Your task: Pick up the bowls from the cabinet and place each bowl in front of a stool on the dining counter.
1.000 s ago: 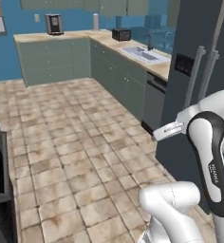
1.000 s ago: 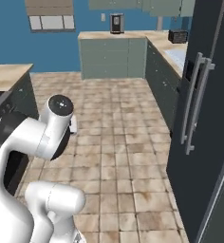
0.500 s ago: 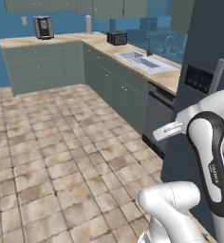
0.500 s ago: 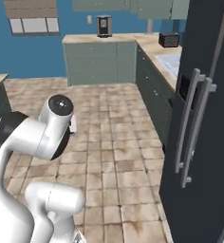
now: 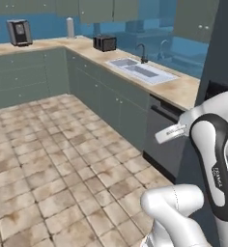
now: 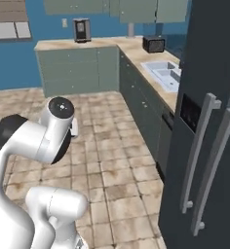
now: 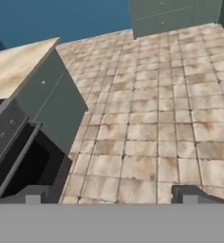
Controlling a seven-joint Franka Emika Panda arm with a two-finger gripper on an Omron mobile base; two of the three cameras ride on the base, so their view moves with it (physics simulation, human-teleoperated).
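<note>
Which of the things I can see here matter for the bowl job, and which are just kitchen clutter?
Part of the job:
- wall cabinets, doors shut
- gripper, open and holding nothing

Just standing about:
- coffee machine
- toaster
- sink
- fridge

A tan stone-tile floor (image 5: pixel 53 164) spreads ahead of and below the arm, running to blue walls (image 6: pixel 14 63). Along its far and right sides stand grey-green base units under a beige worktop (image 5: pixel 183 89) with a sink (image 5: pixel 137 70), a toaster (image 5: pixel 105 43) and a coffee machine (image 5: pixel 19 32). Close on the right rises a dark fridge (image 6: pixel 209 121) with pale handles, and under the hand a beige-topped unit (image 7: pixel 19 71) adjoins a black oven (image 7: pixel 12 152).
</note>
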